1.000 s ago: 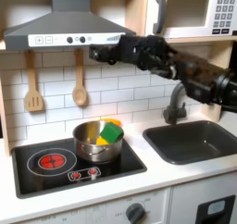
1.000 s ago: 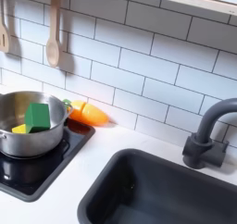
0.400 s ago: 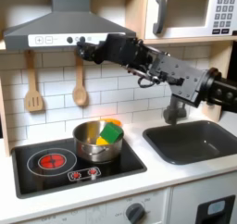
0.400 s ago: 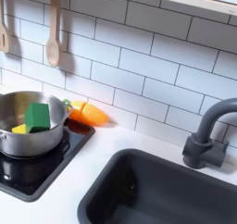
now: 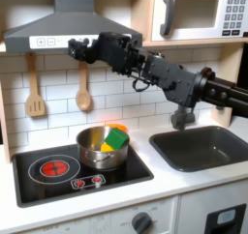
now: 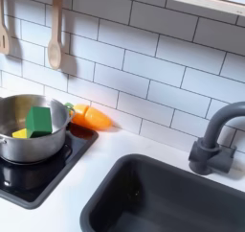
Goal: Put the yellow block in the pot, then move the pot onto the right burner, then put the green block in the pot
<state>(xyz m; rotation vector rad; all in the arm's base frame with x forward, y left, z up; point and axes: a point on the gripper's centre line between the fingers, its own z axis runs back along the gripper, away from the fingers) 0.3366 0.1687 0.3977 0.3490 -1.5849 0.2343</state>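
Black robot arm being held high above the stove.
Its gripper [image 5: 75,50] is being carried level; jaw state cannot be told.

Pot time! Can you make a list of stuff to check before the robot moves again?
1. Green block in the pot: ok, it sits inside in both exterior views.
2. Yellow block in the pot: ok, it lies beside the green block.
3. Pot on a burner: ok, it stands on the burner at the first exterior view's right, with the red burner bare.
4. Gripper clear of the pot: ok, it is high up by the hood.
5. Gripper empty: ok, there is nothing in the jaws, though they are too blurred to tell whether they are open.
6. Orange piece out of the way: ok, it lies behind the pot by the wall.
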